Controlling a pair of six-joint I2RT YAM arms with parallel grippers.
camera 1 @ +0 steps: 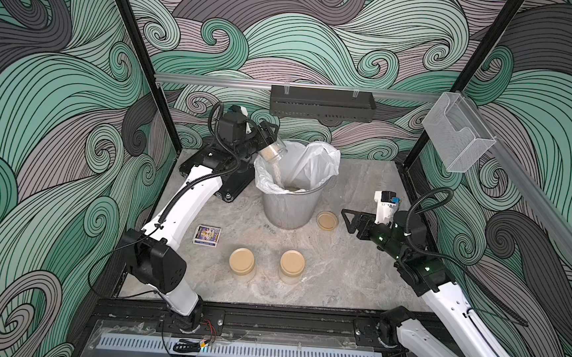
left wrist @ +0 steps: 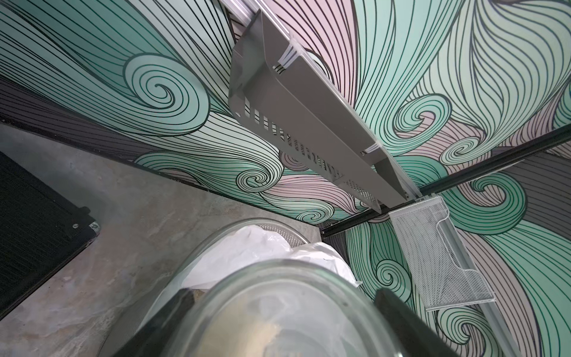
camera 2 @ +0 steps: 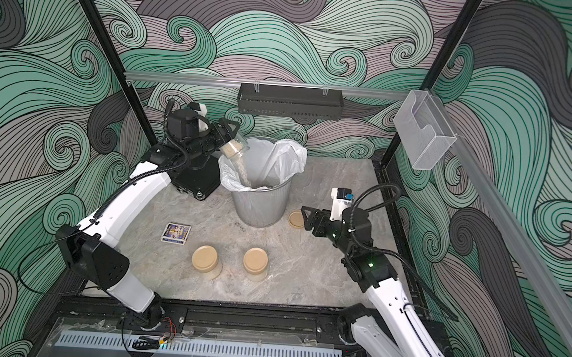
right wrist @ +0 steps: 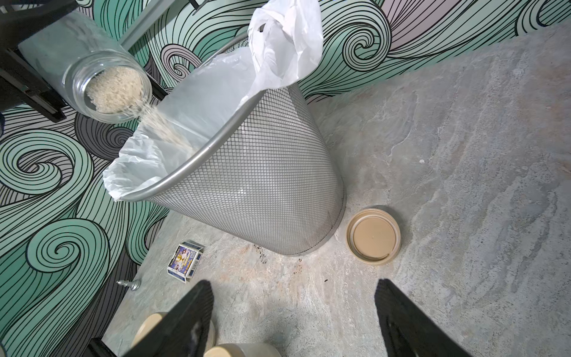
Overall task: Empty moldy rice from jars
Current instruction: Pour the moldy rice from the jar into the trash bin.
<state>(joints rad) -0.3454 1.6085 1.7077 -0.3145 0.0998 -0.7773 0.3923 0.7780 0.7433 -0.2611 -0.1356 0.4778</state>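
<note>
Left end effector: [camera 1: 269,137] clamped on the open jar [camera 1: 272,151]. In the left wrist view, a black finger [left wrist: 176,312] sits on each side of the glass.
Open jar: tipped mouth-down over the back-left rim of the wastebasket [camera 1: 287,208], clear of the white liner [camera 1: 313,160].
Moldy rice: part is inside the open jar [right wrist: 114,89]. A thin stream falls from the mouth into the liner, and a small heap shows in the bottom of the bin.
Right end effector: [camera 1: 347,221] jaws spread wide with nothing between them, held above the counter [camera 1: 339,276] on the right of the wastebasket.
Edges: patterned walls close the back and both sides, and a black rail [camera 1: 268,317] runs along the front. The wastebasket stands near the back wall, just beside a black slab [camera 1: 234,186] on its left.
Open room: bare counter on the right half and in the strip before the front rail.
In the way: a loose lid [camera 1: 327,220] lies inner side up at the wastebasket's foot, between it and the right end effector. A lidded jar [camera 1: 242,260] and a second lidded jar [camera 1: 292,262] stand apart, side by side, front of middle. A small printed box [camera 1: 207,236] lies near the left arm.
Overhead: a black shelf tray [camera 1: 320,106] hangs on the back wall above the wastebasket, and a mesh holder [camera 1: 456,136] on the right rail.
</note>
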